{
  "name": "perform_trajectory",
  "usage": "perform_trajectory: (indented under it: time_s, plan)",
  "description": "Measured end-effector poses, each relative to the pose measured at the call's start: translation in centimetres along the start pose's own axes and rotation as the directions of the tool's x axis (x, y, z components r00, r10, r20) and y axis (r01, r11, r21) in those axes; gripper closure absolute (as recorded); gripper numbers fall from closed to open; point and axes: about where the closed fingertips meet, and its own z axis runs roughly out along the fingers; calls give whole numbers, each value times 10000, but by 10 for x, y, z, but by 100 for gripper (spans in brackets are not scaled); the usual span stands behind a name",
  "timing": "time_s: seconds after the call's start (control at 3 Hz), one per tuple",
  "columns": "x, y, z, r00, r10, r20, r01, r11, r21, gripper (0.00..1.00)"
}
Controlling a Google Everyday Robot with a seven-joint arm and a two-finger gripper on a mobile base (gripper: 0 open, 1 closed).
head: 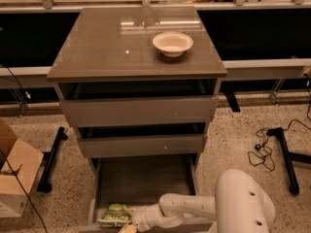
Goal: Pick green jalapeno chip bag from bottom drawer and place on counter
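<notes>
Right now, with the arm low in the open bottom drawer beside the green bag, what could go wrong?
1. The gripper sits at the front of the grey-brown bottom drawer, beside the crinkly green chip bag; it might push the bag away instead of catching it.
2. Lifting, the white arm could strike the grey middle drawer above.
3. The white round bowl stands on the glossy grey-brown counter; a placement might knock it.

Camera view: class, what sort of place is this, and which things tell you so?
Probably a robot test area in an office or lab: a lone drawer cabinet on speckled floor, loose cables, a cardboard box. The pincer is low in the bottom drawer, beside the green jalapeno chip bag.
</notes>
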Motion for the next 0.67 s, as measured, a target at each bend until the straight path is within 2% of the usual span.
perform_trajectory:
  time_s: [0.33, 0.67]
  plan:
    - [-29, 12, 2, 9995, -121, 308, 115, 9997, 223, 46]
    - [-49, 23, -3, 9983, -246, 530, 231, 9993, 288, 69]
